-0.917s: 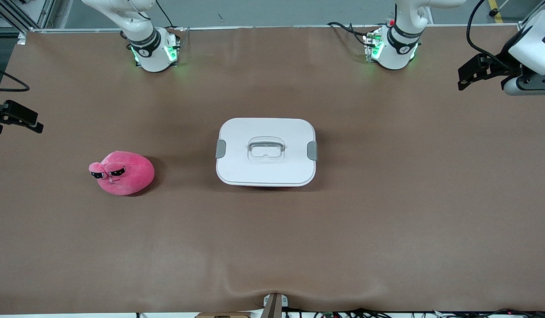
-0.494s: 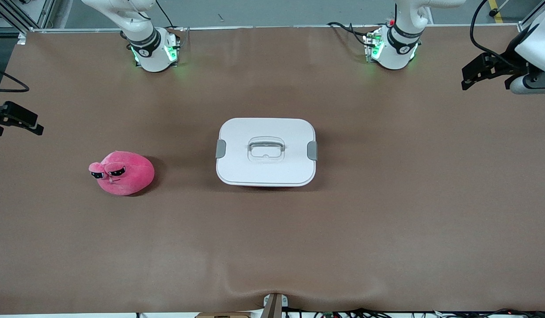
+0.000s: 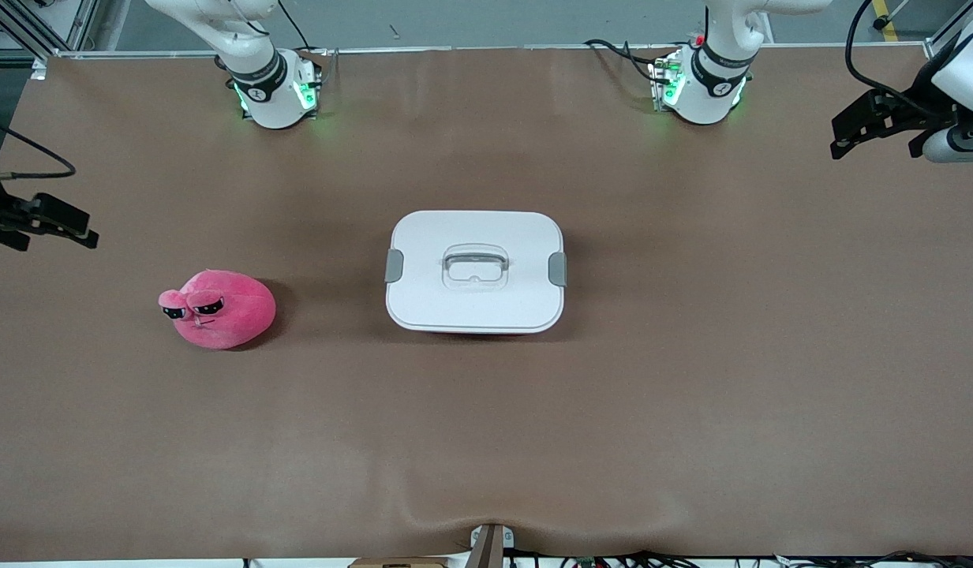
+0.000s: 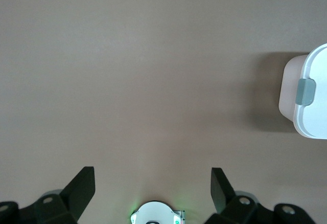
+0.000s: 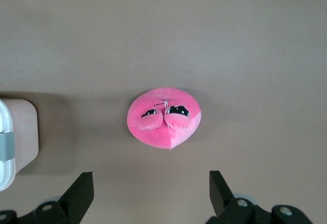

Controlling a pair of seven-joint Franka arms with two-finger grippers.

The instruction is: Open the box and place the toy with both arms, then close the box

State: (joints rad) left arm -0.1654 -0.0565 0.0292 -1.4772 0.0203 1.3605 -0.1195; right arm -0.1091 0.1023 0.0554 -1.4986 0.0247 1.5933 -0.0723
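The box, lid clipped on, sits mid-frame; the toy lies at lower left, toward the right arm's end of the table. The right gripper, jaws spread wide and empty, hangs almost over the toy. The left gripper, likewise open, hovers over bare table at upper right, seemingly well apart from the box.

High front view, two downward wrist views

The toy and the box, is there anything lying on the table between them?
No. In the front view only bare brown table lies between the toy and the box.
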